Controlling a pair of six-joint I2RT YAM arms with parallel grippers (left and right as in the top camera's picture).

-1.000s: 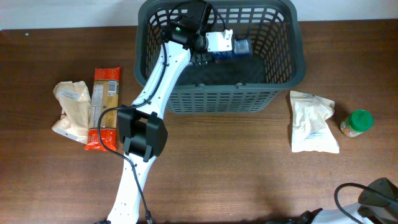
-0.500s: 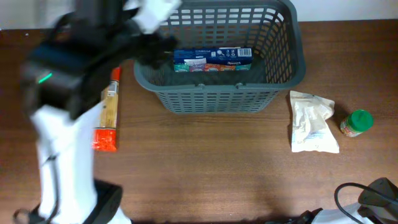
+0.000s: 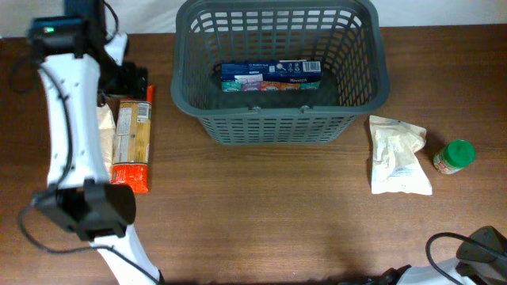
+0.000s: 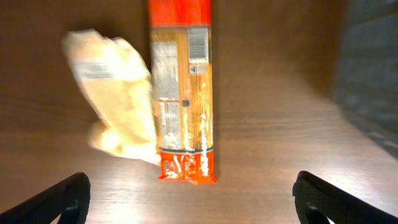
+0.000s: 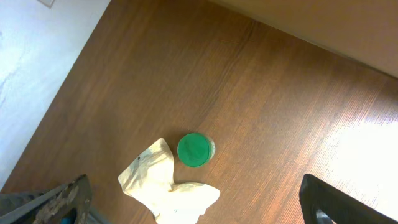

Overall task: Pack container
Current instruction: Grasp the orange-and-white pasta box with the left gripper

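Where pasta packet (image 4: 183,106) lies, left end effector (image 4: 189,186) hovers, splayed.

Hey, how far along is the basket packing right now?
Done: one blue box lies inside the container. In hand: nothing; the left gripper hovers open near the pasta packet, seemingly the next pick. Left: that packet, the beige bag beside it, plus the white pouch and green-lidded jar right of the container.

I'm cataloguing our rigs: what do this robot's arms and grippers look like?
The left arm has slim white links, black joint housings, a green light and a black cable. The left gripper and right gripper have dark fingers.
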